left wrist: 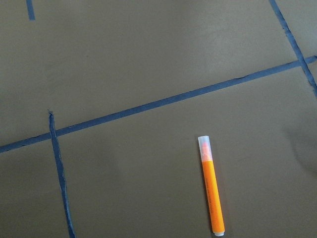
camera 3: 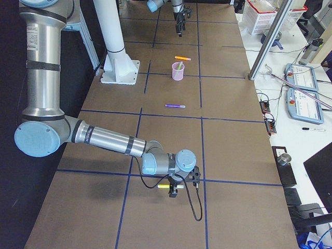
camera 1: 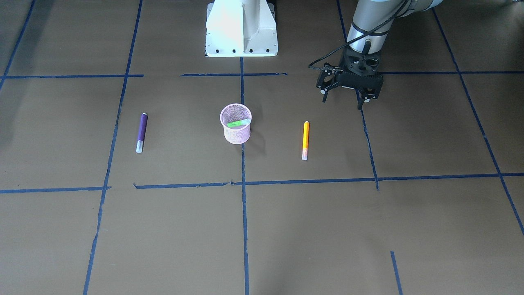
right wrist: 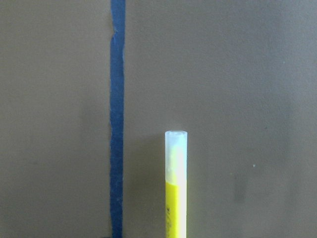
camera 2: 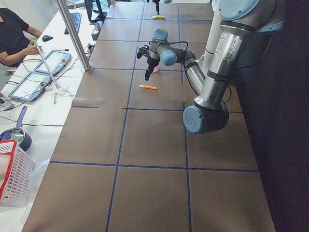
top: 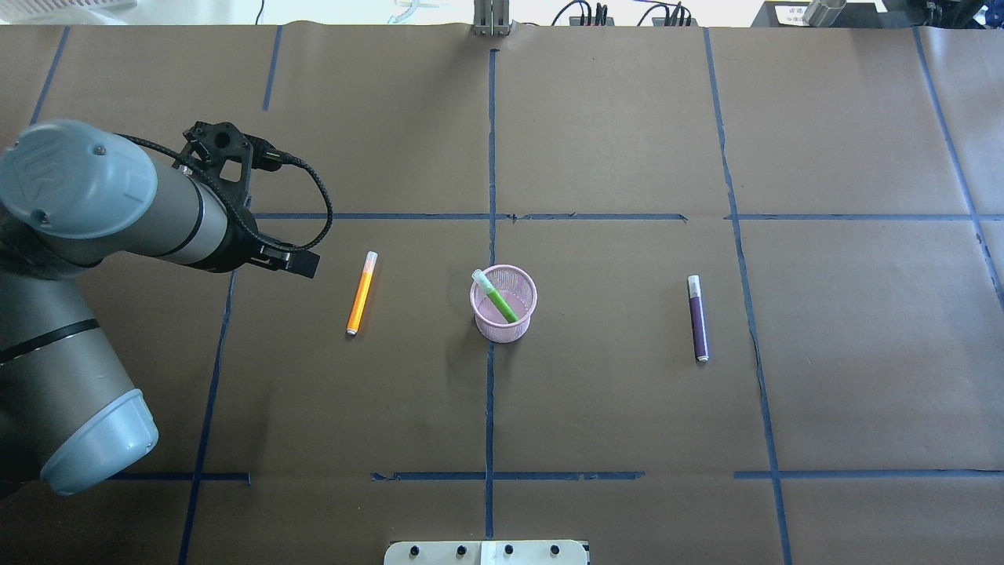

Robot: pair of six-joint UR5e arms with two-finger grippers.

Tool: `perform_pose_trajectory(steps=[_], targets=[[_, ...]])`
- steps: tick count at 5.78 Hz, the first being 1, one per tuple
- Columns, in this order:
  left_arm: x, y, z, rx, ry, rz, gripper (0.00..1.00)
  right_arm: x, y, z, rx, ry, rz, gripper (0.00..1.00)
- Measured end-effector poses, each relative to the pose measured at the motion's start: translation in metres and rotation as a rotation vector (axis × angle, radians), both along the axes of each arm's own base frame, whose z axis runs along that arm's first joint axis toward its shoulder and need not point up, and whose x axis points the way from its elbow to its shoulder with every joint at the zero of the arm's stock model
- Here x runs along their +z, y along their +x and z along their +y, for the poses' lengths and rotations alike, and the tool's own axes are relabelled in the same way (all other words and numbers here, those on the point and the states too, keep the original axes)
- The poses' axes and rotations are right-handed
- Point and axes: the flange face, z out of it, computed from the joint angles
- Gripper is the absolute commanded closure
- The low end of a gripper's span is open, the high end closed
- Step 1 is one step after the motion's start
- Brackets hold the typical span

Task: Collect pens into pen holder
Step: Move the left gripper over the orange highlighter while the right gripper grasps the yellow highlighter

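The pink mesh pen holder [camera 1: 237, 137] stands at the table's middle, also in the overhead view [top: 502, 329]. The green pen [camera 1: 238, 123] leans inside it. The orange pen [camera 1: 305, 140] lies flat on the holder's left side and shows in the left wrist view [left wrist: 211, 186]. The purple pen [camera 1: 141, 132] lies flat on the holder's right side [top: 697, 317]. My left gripper [camera 1: 344, 100] is open and empty, raised above the table beside the orange pen. My right gripper [camera 3: 174, 189] is far off at the table's right end, next to a yellow pen [right wrist: 176, 188]; it is open.
The robot's white base [camera 1: 241, 28] stands at the table's robot-side edge. Blue tape lines [top: 490, 392] divide the brown table into squares. Teach pendants [camera 3: 301, 78] and a basket [camera 3: 262, 13] sit on the side bench beyond the table's far edge.
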Motion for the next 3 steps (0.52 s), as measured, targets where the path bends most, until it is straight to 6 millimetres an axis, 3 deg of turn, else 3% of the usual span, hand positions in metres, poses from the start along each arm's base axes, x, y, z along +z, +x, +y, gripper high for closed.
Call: perform_pose_trajectory(steps=[3], targets=[[0.0024,-0.0009,0.0002,-0.001,-0.001,-0.005,0.0,0.0171,-0.0084,0.0043,0.008,-0.001,-0.003,0.48]])
